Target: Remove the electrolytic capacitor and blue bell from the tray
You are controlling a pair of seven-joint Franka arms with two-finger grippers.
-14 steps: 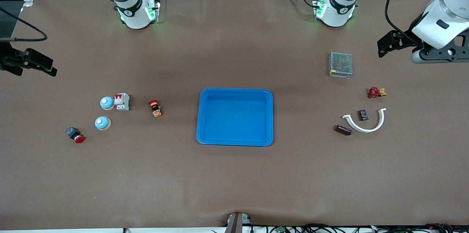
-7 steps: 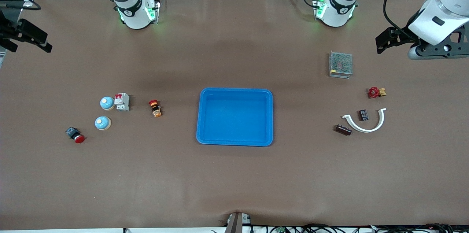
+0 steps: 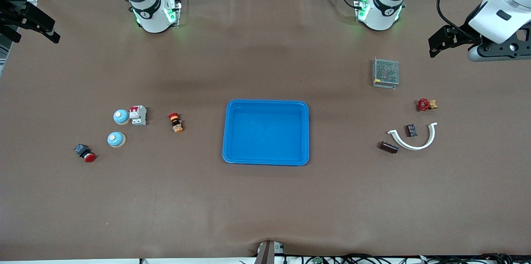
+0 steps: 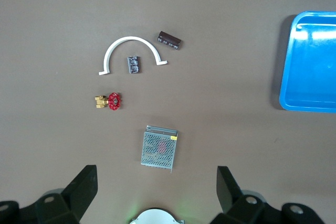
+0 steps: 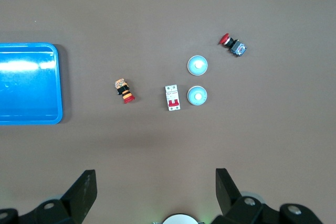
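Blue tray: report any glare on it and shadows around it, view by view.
Front view: blue tray evenly lit, no bright glare, faint soft shadow at its rim. Left wrist view: pale streaks on the tray floor, dark shadow along its edge. Right wrist view: white glare band across the floor, thin edge shadow.

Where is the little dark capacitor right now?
In the front view the capacitor lies on the table toward the left arm's end, right beside one tip of the white curved piece, and a bit nearer the front camera than the small black chip.
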